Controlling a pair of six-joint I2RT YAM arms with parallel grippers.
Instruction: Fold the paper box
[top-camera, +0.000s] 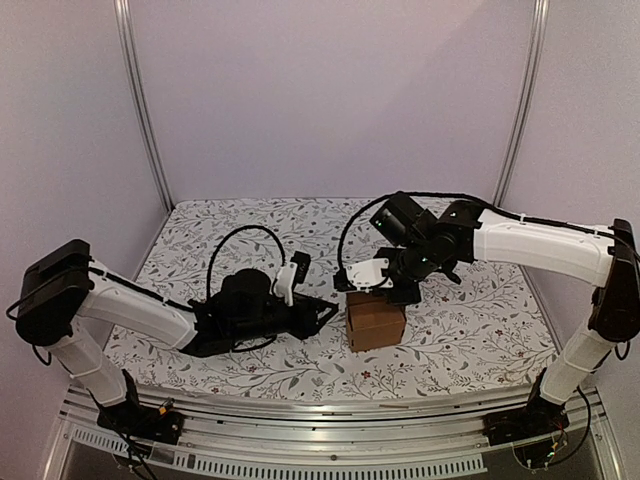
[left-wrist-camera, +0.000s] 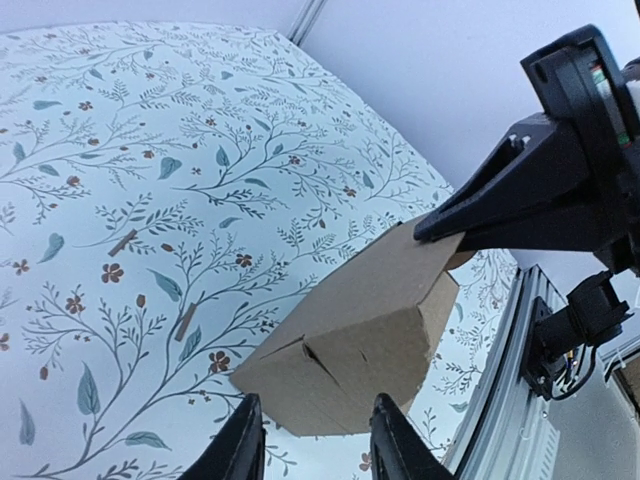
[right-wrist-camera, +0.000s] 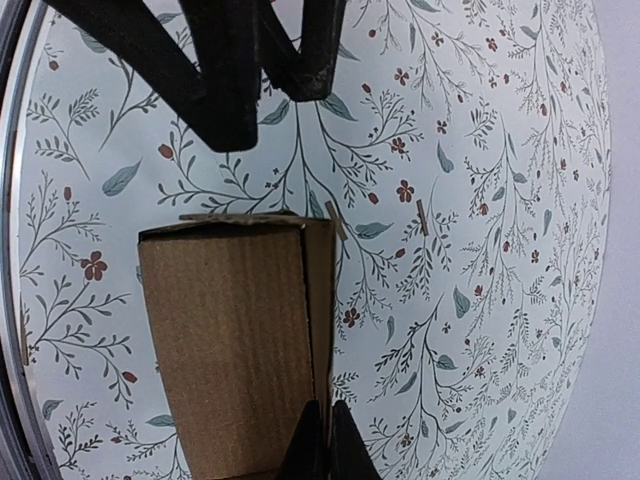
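Observation:
The paper box (top-camera: 375, 322) is a small brown cardboard cuboid standing on the floral table, right of centre. In the left wrist view the paper box (left-wrist-camera: 350, 340) lies just ahead of my left gripper (left-wrist-camera: 318, 447), which is open with a finger on either side of its near corner and does not touch it. In the top view my left gripper (top-camera: 328, 311) is just left of the box. My right gripper (top-camera: 386, 293) comes down on the box from above. In the right wrist view it (right-wrist-camera: 322, 442) is pinched on the upright side panel at the box's (right-wrist-camera: 230, 350) right edge.
A floral cloth (top-camera: 250, 230) covers the table. An aluminium rail (top-camera: 330, 425) runs along the near edge and also shows in the left wrist view (left-wrist-camera: 520, 340). Metal posts (top-camera: 145, 110) and lilac walls close the back. The left fingers (right-wrist-camera: 215, 70) reach into the right wrist view.

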